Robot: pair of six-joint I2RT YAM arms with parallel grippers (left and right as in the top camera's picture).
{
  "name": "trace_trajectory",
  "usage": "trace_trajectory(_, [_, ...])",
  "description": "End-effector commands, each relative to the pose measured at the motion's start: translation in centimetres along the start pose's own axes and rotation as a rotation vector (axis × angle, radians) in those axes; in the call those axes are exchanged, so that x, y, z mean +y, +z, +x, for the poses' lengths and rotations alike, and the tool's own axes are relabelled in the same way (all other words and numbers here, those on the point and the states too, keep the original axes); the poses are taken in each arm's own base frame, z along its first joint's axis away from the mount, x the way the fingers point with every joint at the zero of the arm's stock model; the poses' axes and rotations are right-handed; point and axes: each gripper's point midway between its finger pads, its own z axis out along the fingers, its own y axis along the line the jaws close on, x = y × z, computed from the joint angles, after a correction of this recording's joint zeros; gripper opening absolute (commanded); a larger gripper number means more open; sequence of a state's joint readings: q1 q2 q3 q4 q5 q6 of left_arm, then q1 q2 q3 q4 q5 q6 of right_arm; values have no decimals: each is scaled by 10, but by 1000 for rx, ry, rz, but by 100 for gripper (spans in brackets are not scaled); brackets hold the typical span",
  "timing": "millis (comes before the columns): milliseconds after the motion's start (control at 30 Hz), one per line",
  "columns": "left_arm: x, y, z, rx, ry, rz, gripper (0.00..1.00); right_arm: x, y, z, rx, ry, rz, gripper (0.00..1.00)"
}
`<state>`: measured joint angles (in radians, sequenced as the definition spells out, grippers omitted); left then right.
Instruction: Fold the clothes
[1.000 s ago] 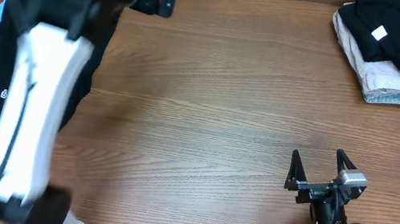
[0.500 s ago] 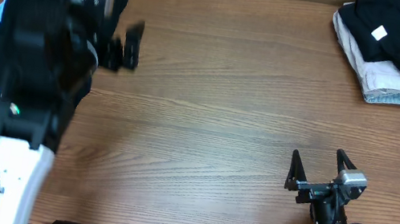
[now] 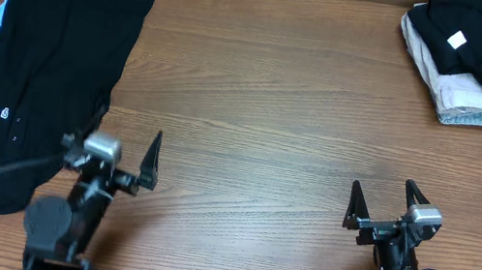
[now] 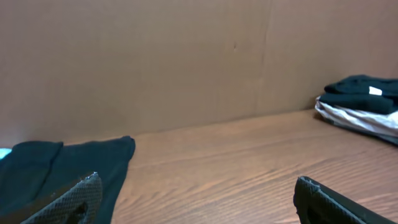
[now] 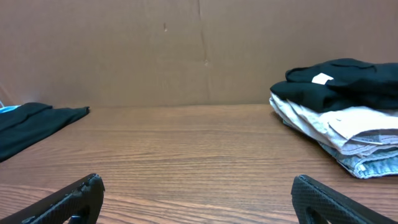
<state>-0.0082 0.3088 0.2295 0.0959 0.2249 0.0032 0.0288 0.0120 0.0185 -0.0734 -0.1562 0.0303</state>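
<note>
Clothes (image 3: 47, 63) spread on table (image 3: 257, 98), L side

One black garment (image 3: 42, 63) sprawls unfolded at left — folded stack (image 3: 472, 71) far right.

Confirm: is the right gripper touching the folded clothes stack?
Apart. Overhead shows the right gripper, open, near the front edge and the folded clothes stack at the far right corner, with bare table between them.

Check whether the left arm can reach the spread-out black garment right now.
Probably yes: the open left gripper sits at the edge of the black garment, nothing on it or between them.
</note>
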Motion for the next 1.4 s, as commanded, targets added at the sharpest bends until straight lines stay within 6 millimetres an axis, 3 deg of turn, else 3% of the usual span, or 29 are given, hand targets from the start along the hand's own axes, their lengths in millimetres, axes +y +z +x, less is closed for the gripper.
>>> trace_trajectory(0, [4, -9, 9, -45, -5, -24, 100, -1, 0, 2, -2, 7, 6, 100])
trace_trajectory(333, [9, -18, 40, -76, -24, -49, 100, -1, 0, 2, -2, 8, 6, 100])
trace_trajectory(533, [9, -19, 49, -41, -33, -50, 100, -1, 0, 2, -2, 7, 6, 100])
trace_trajectory(667, [9, -19, 78, 73, -63, -53, 100, -1, 0, 2, -2, 7, 6, 100])
trace_trajectory(1367, [9, -19, 76, 68, -61, -55, 100, -1, 0, 2, -3, 7, 6, 100])
